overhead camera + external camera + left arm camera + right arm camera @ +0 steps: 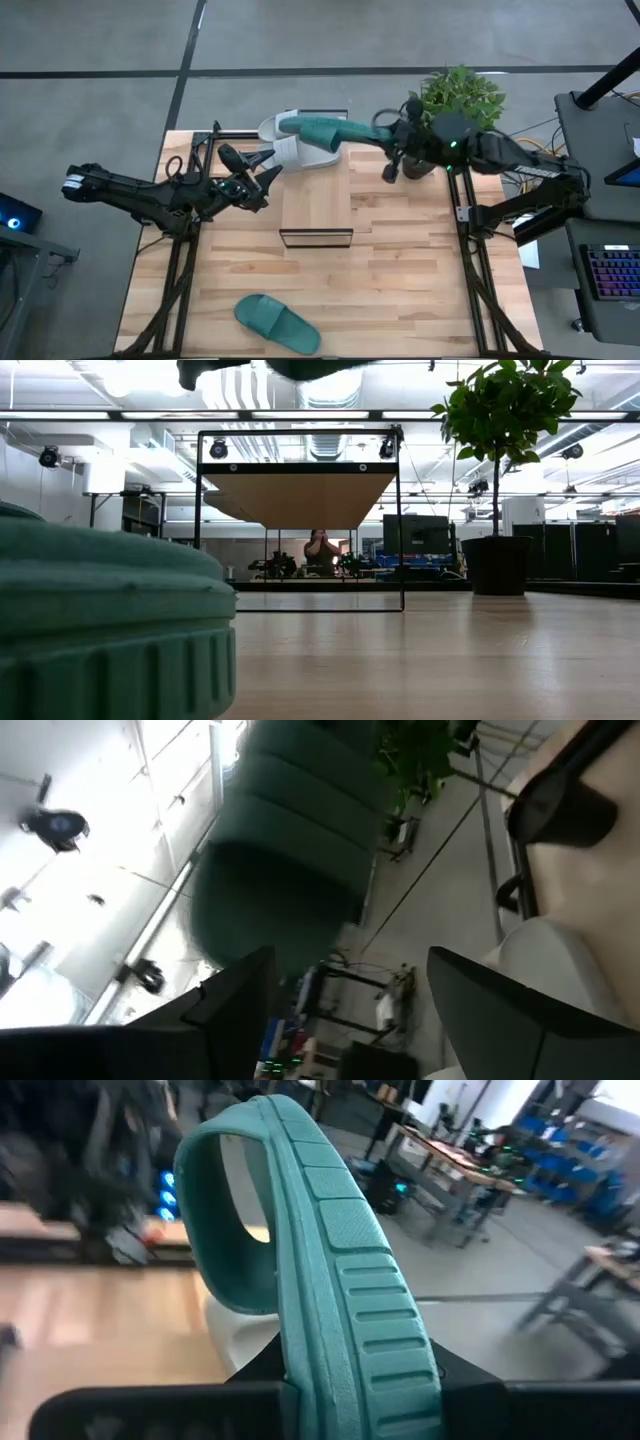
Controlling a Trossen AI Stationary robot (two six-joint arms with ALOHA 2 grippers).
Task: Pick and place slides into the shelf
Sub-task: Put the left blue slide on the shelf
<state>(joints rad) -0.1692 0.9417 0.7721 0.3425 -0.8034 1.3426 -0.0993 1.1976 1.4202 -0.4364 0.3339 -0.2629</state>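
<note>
Teal slide [318, 129] is hanging clamped in the right gripper [372, 131] above the white slides [295, 152] at the shelf's [316, 205] far end; left gripper [262, 172], released, is waiting beside them; another teal slide [277, 323] is lying near the table's [400, 280] front edge.

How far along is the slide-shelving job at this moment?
Partly done. Two pale slides sit at the far end of the shelf, beside the open left gripper. In hand: the right gripper is shut on a teal slide, held over the pale ones. Left: the other teal slide lies on the table near its front edge.
</note>
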